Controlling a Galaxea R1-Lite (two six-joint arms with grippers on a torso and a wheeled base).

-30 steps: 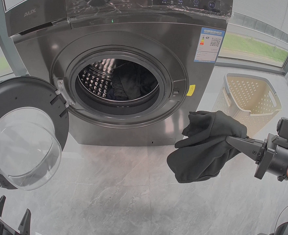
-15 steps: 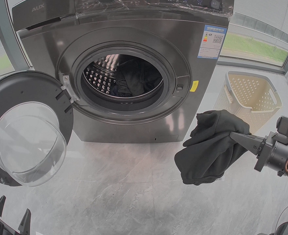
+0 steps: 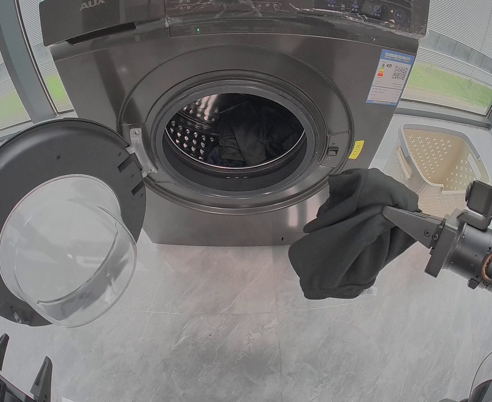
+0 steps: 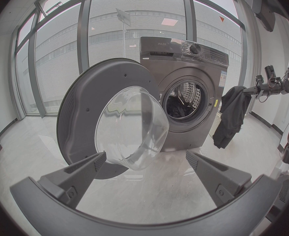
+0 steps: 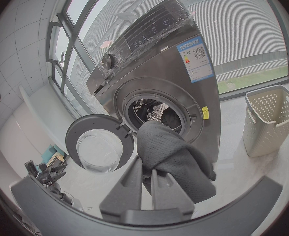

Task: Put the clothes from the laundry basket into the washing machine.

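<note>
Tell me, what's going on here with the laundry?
The right gripper is shut on a dark garment, holding it in the air before the washing machine, below and right of its opening. The door is swung wide to the left, and other dark clothes already lie in the drum. The laundry basket stands on the floor right of the machine; what shows of its inside looks empty. The left gripper is open, low on the left, holding nothing.
</note>
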